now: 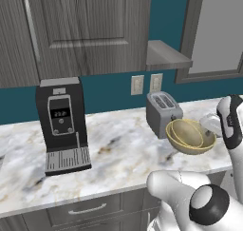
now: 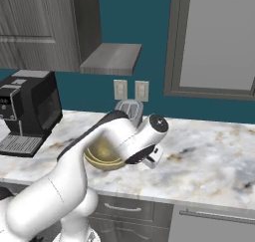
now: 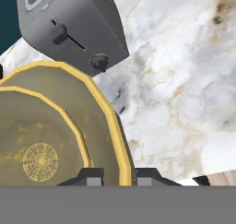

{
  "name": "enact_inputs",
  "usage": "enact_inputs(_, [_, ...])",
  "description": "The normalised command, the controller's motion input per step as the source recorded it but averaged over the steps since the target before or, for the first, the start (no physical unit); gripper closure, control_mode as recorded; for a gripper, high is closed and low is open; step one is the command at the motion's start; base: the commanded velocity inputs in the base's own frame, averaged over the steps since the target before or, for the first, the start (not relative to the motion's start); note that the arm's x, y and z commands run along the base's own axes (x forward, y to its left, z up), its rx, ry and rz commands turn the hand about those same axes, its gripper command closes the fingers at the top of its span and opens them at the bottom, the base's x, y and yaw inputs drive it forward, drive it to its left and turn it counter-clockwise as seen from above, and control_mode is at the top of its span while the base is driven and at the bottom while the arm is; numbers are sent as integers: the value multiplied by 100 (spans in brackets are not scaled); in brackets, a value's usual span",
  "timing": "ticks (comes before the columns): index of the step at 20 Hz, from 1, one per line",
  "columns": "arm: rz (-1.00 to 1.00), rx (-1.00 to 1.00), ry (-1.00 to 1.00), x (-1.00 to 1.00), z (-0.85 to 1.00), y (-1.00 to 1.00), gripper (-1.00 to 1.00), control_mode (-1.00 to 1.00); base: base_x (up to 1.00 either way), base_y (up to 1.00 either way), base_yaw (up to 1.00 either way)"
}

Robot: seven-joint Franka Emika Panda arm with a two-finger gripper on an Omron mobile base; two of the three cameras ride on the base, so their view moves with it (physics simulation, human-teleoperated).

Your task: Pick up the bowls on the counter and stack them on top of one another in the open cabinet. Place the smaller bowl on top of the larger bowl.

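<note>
Between my fingers (image 3: 95, 177) I am seeing the larger bowl's (image 1: 201, 149) pale rim, so the gripper (image 3: 117, 179) is clamping on that wall. Inside it, left of the fingers, the smaller bowl (image 3: 32, 144) is sitting nested. Both are hanging above the marble counter (image 1: 118, 149), with the grey toaster (image 3: 73, 27) lying just beyond the fingertips

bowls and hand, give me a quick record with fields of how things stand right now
larger bowl: lifted above the counter, tilted, beside the toaster
smaller bowl: nested inside the larger bowl
hand: shut on the larger bowl's rim, one finger each side
open cabinet: up on the wall, shelf inside visible
coffee machine: standing on the counter, far left of the bowls
</note>
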Motion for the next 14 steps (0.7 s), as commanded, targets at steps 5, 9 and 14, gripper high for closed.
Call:
enact_inputs(5, [19,-7,8,-74,49,13,100,-100,0,0,0])
enact_inputs(9, [21,-2,7,-61,49,28,100,-100,0,0,0])
enact_inputs(14, [20,0,11,-38,52,43,100,-100,0,0,0])
